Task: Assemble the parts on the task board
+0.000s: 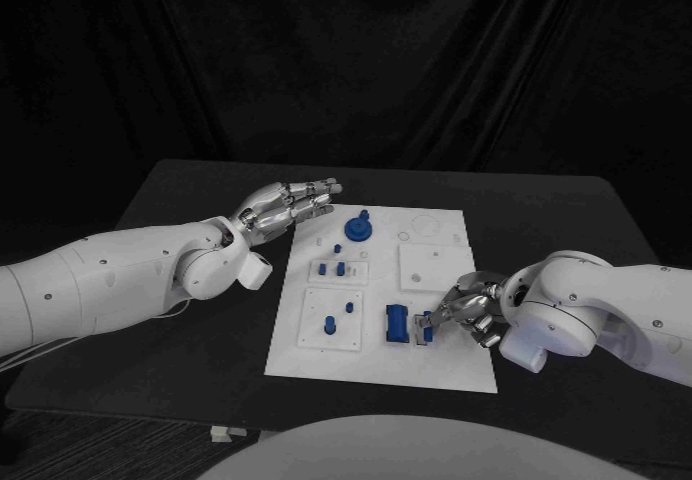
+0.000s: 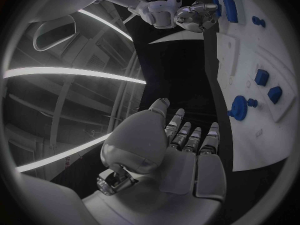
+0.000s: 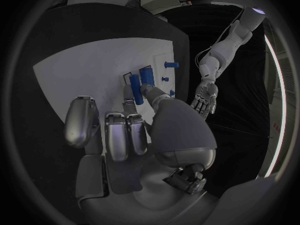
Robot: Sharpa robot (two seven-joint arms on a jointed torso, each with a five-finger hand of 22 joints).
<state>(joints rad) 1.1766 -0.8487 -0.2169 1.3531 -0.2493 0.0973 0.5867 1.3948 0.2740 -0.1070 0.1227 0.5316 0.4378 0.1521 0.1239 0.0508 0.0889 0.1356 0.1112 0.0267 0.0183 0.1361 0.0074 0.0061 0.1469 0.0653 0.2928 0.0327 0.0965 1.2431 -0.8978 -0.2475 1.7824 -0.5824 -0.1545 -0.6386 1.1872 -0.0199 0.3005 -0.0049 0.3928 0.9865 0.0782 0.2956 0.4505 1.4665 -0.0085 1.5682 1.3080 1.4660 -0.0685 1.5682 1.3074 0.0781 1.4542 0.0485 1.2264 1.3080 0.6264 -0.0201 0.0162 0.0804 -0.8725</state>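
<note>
Task board (image 1: 433,365) mid-table; right hand (image 1: 464,312) pinches flat-lying blue part (image 1: 424,328) beside blue block (image 1: 394,323), long axis front to back. Left hand (image 1: 293,207) spread, empty, well apart at board's far corner.

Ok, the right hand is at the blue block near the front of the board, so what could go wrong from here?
1. The right hand works the blue block by its fingertips; it could tip or seat crooked.
2. The white board seems to lie loose on the table, so pushing might slide it.
3. The left hand hovers off the board's far corner, not steadying it.
</note>
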